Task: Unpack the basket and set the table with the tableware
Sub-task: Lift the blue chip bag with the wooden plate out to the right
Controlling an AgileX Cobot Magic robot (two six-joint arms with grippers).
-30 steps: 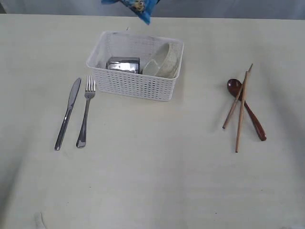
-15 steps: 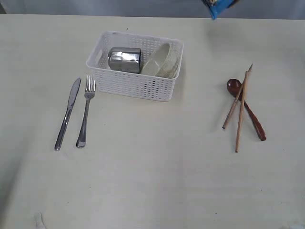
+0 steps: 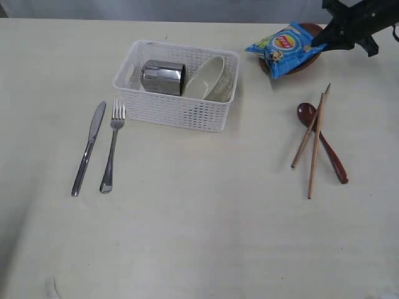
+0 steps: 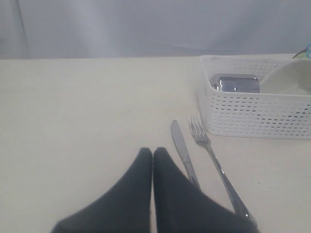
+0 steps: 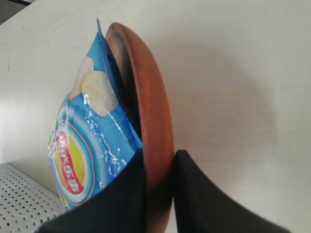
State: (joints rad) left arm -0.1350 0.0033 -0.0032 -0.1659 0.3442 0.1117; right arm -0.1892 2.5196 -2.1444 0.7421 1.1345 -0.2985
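My right gripper [image 3: 321, 42] [image 5: 160, 162] is shut on the rim of the small brown plate [image 3: 307, 59] [image 5: 146, 102], which carries a blue snack packet [image 3: 283, 47] [image 5: 92, 136] above the table's far right. The white basket [image 3: 181, 115] [image 4: 252, 114] holds a steel cup [image 3: 162, 77] [image 4: 236, 83] lying on its side and an off-white bowl [image 3: 212, 80] [image 4: 291, 77]. A knife [image 3: 88, 146] [image 4: 182, 153] and fork [image 3: 112, 146] [image 4: 214, 160] lie left of the basket. A dark red spoon [image 3: 324, 146] and two chopsticks [image 3: 315, 140] lie at the right. My left gripper [image 4: 152, 151] is shut and empty, high over the table.
The cream tabletop [image 3: 199, 237] stretches wide in front of the basket and between the cutlery and the chopsticks. A grey backdrop [image 4: 146, 24] runs behind the table's far edge.
The right gripper has carried the plate and snack packet from above the basket rightward and down into view at the far right. The cup in the basket now shows fully.
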